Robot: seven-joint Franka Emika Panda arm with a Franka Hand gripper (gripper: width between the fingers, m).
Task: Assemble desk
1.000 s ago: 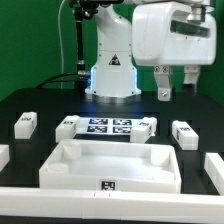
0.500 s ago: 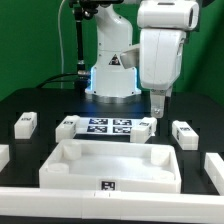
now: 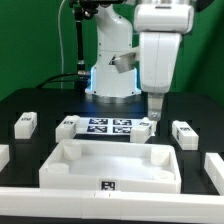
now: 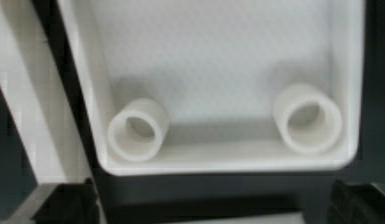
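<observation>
Nearest in the exterior view, a long white bar (image 3: pixel 150 210) runs across the front of the black table (image 3: pixel 30 100). Just behind it lies the desk panel (image 3: pixel 110 165), flat, rim up, in the middle of the table, with a small black-and-white tag (image 3: pixel 108 185) at its near wall. Nothing stands in the panel, and no leg is fitted to it.

My wrist view looks down into that same panel (image 4: pixel 207 60). It shows 2 round sockets, 1 socket (image 4: pixel 139 130) and the other socket (image 4: pixel 313 118), both against the rim. My fingers show at the bottom corners there. A white strip (image 4: pixel 20 90) runs along one side; I cannot tell what it is.

Behind the panel lies the marker board (image 3: pixel 108 127), flat. 4 white legs lie on the table in a loose row with it:
- 1 leg (image 3: pixel 67 126) just beside the board on the exterior view's left
- 1 leg (image 3: pixel 147 127) just beside it on the exterior view's right
- 1 leg (image 3: pixel 25 123) well out to the left
- 1 leg (image 3: pixel 183 132) well out to the right

My gripper (image 3: pixel 157 113) hangs pointing down above the leg at the board's right end. I see it edge-on, and it does not touch that leg. The jaws stand wide apart with nothing between them.

Farthest back is my arm's base (image 3: pixel 110 70).
</observation>
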